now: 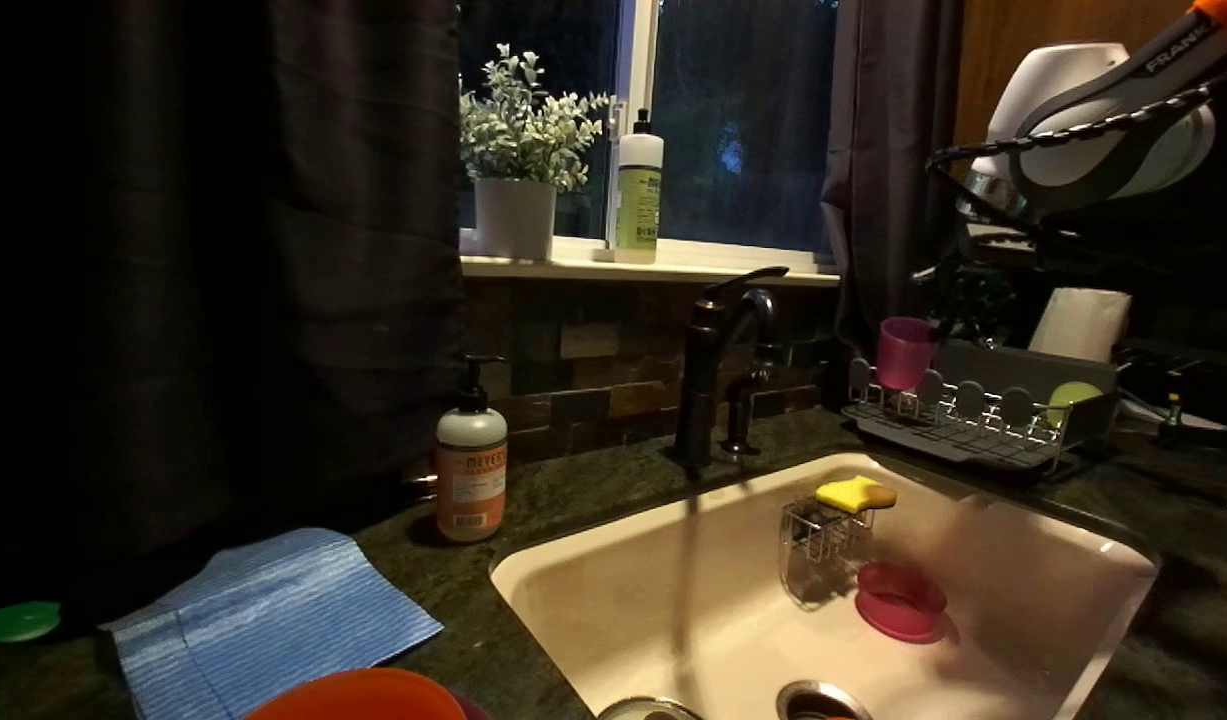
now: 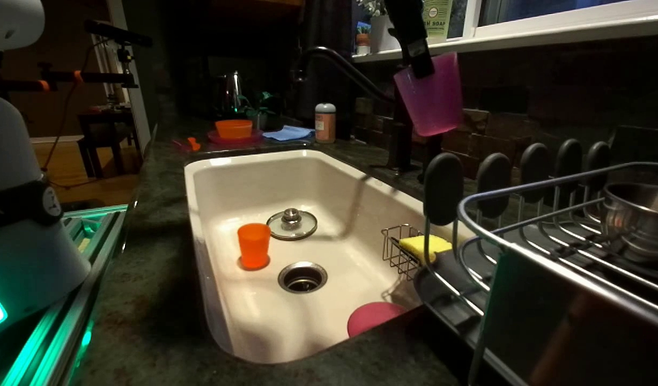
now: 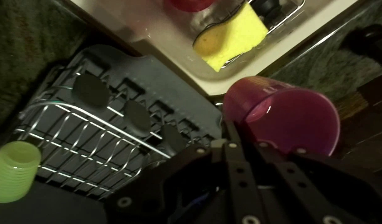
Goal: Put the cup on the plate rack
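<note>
Upper rt of frame, ext. view: cup (image 2: 438, 102) aloft, tilted, side wall pinched by gripper (image 3: 240, 133). Plate rack (image 2: 564, 276) lower rt; cup not yet on it. Grasp & lift done, carry prob. mostly; to do: lower, release.

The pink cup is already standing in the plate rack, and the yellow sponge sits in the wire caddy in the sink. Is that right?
Not quite: in an exterior view the pink cup hangs tilted in the air, held by the gripper, apart from the plate rack. The yellow sponge does sit in the wire caddy in the sink.
</note>
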